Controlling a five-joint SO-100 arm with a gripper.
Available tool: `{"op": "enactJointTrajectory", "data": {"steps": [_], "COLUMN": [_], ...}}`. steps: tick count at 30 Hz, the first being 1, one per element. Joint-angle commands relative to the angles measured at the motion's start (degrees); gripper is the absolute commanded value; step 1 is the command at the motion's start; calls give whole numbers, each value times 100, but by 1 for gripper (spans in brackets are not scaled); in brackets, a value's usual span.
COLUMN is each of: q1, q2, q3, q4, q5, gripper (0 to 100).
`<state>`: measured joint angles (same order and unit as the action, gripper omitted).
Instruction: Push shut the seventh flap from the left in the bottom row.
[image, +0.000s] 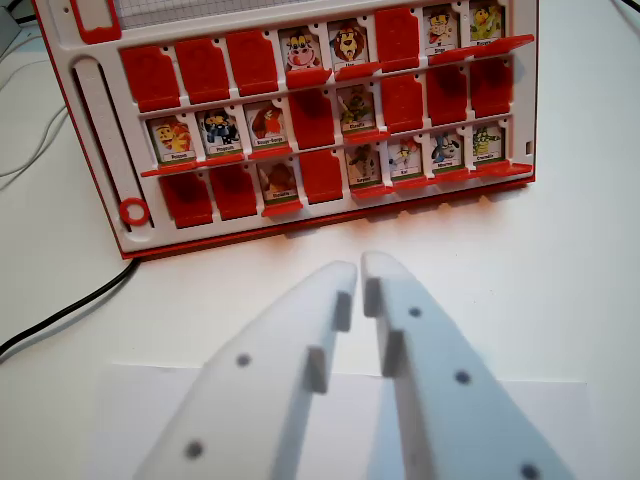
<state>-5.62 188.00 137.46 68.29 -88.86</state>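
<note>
Wrist view: white hand (359, 268) nearly clenched, a thin gap between its tips, holding nothing, poised over the bench (570, 300), seventh bottom-row flap (447, 152) standing open on the red board (300, 120), beyond, toward the view's right.

i see bare white tabletop (560, 260) open between my white plastic gripper (360, 270) and the red-and-white flap game board (100, 150). a black cable (70, 310) crosses the table left of that board's near corner.
</note>
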Motion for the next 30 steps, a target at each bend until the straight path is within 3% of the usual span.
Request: {"op": "enactJointTrajectory", "data": {"steps": [1, 11, 16, 20, 25, 30], "q1": [123, 791, 1213, 1661, 2101, 2294], "q2": [-299, -1687, -2206, -2804, -3454, -4052], "q3": [-439, -976, -782, -492, 88, 650], "q4": [-290, -1266, -2039, -2760, -3894, -4922], "q5": [53, 272, 211, 35, -299, -580], "gripper": [0, 0, 0, 0, 0, 0]}}
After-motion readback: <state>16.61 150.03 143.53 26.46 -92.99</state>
